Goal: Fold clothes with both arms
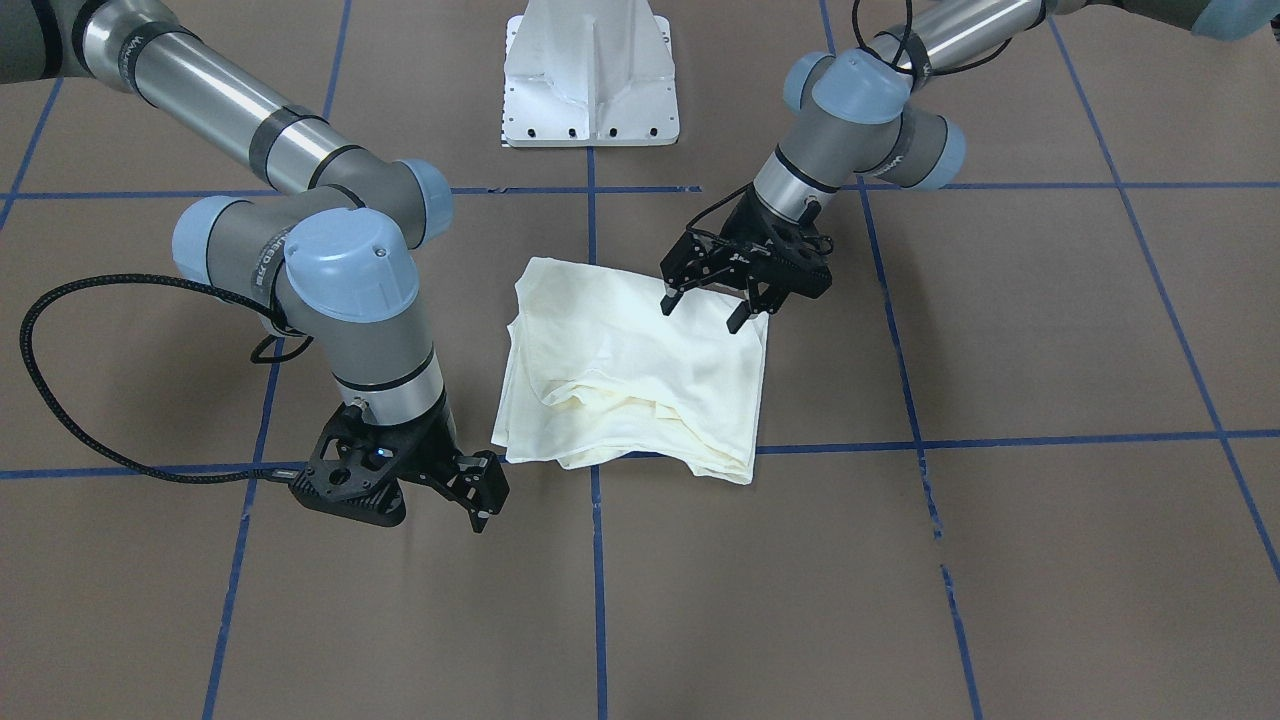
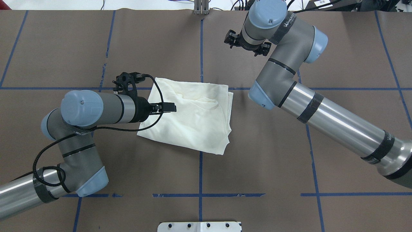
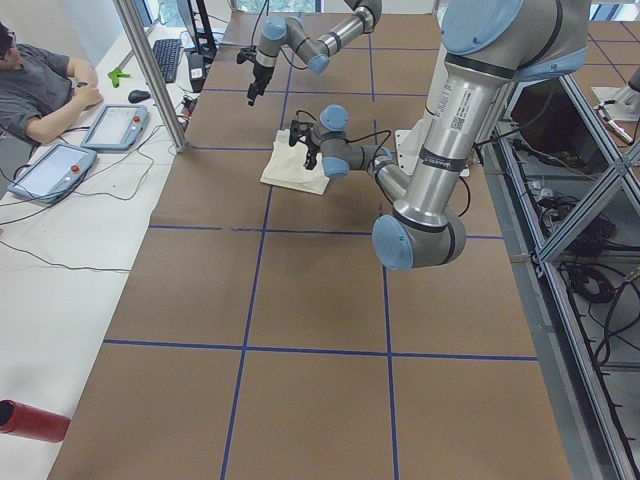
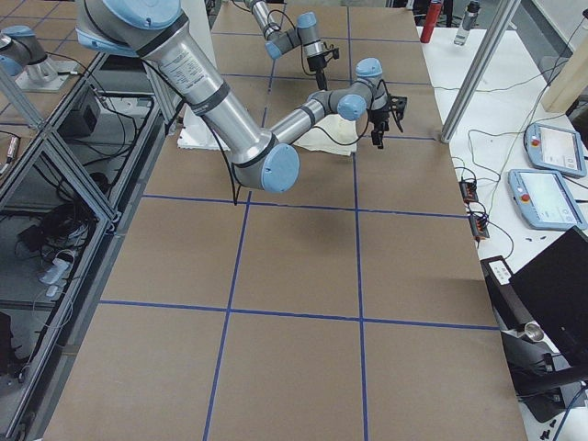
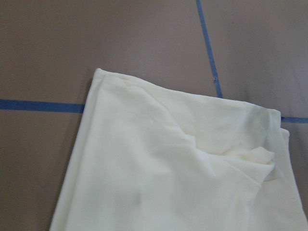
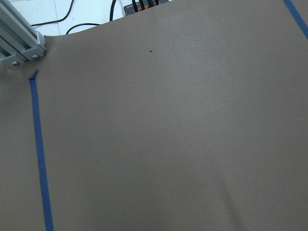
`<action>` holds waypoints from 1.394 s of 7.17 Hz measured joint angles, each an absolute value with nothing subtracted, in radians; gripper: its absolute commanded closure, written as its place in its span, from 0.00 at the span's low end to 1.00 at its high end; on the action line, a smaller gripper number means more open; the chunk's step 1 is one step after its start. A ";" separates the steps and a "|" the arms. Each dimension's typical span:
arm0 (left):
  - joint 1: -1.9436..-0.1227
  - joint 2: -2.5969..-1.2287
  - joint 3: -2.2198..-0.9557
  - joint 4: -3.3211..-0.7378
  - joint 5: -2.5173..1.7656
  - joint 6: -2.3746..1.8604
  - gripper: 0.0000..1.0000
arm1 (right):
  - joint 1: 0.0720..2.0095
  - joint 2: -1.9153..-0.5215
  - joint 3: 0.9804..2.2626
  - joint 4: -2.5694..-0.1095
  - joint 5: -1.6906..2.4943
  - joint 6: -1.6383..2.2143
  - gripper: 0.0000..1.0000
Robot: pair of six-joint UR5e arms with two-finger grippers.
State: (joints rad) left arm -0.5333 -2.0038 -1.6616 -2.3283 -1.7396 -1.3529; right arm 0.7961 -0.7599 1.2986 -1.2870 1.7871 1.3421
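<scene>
Seen from overhead, the left gripper [image 1: 703,310] has its jaws apart and empty, tips pointing down over the 9 o'clock edge of the shirt [image 2: 193,122]; I cannot tell whether they touch the cloth. The right gripper [image 1: 483,508] hangs over the brown table [image 2: 128,167] at the shirt's 1 o'clock, clear of it, with its jaws edge-on so I cannot tell their state. The shirt lies at the table's middle, folded into a rough square with the plain cream side up, across a blue tape line [image 2: 200,174].

Plain cream shirt [image 1: 640,370]. Brown table [image 1: 1050,580], gridded with blue tape [image 1: 597,600]. Left arm [image 1: 860,110] and right arm [image 1: 230,110] grey and silver, with light-blue caps [image 1: 350,265]. White base [image 1: 590,80].
</scene>
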 measured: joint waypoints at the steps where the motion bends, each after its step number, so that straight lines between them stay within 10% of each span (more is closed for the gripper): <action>1: -0.524 -1.989 -1.658 -2.323 -1.737 -1.359 0.00 | 0.796 -0.760 1.299 -1.287 1.787 1.341 0.00; 10: -0.524 -1.954 -1.723 -2.194 -1.730 -1.237 0.00 | 0.813 -0.778 1.320 -1.301 1.845 1.289 0.00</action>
